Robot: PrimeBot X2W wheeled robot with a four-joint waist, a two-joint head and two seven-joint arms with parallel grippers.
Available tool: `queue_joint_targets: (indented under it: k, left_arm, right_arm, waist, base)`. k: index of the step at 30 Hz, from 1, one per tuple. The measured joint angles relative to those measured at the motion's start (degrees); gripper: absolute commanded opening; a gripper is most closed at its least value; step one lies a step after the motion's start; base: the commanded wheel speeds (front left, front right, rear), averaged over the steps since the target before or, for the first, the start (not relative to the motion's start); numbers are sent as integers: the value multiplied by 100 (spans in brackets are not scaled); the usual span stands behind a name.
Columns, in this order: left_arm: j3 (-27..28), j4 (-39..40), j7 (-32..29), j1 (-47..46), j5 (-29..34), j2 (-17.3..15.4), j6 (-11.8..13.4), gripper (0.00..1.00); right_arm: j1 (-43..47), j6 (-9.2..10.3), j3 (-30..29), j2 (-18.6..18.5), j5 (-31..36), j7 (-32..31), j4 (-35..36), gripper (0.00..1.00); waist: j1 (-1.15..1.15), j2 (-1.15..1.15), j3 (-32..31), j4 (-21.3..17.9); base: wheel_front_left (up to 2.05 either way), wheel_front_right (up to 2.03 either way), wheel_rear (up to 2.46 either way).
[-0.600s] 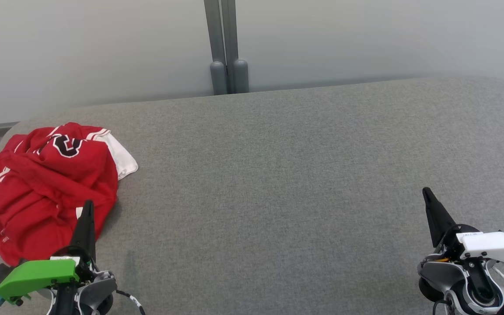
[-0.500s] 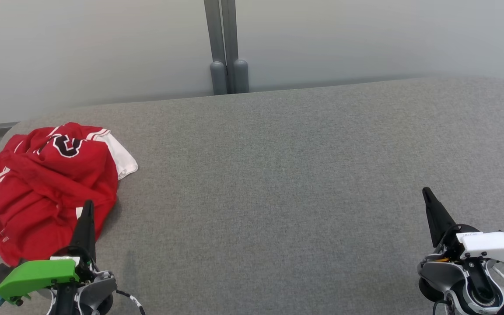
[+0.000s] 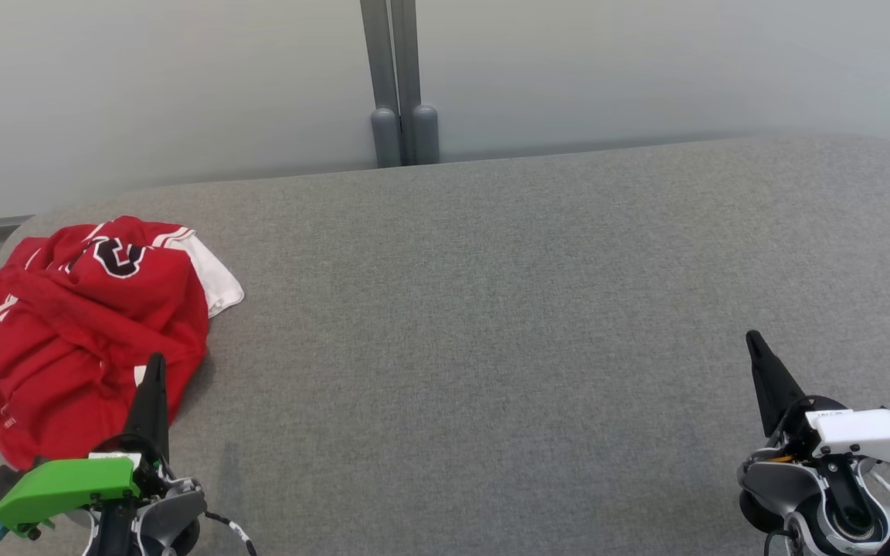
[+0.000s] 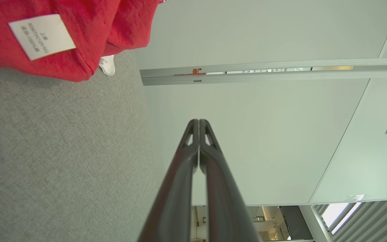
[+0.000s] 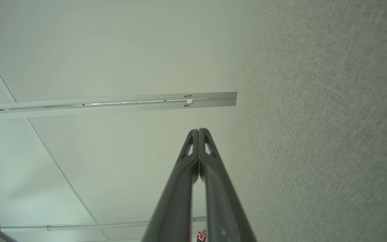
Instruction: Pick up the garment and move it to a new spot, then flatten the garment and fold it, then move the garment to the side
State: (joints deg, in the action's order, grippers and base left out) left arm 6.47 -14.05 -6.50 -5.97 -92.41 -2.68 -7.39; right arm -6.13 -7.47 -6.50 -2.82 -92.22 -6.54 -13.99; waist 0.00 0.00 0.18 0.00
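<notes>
Grey fabric surface (image 3: 491, 309), red garment (image 3: 90, 332), wall post (image 3: 399, 77)

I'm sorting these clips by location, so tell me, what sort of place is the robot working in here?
Probably an office or lab test area, not a home: pale partition panels joined by a grey metal post, a wide grey fabric-covered surface, and a crumpled red garment lying on it.

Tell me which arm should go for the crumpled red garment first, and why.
Left. The left pincer, shut, sits right at the near edge of the red garment, at the left end of the grey padding. The right pincer, also shut, is far across it. The left must open before grasping.
</notes>
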Motion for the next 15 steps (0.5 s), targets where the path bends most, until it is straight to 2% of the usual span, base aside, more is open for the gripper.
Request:
queue_joint_targets:
  k: [15]
  left_arm:
    - [0,0,0,0,0,0,0,0]
  right_arm:
    - [0,0,0,0,1,0,0,0]
  waist:
    - [0,0,0,0]
  base:
    - [0,0,0]
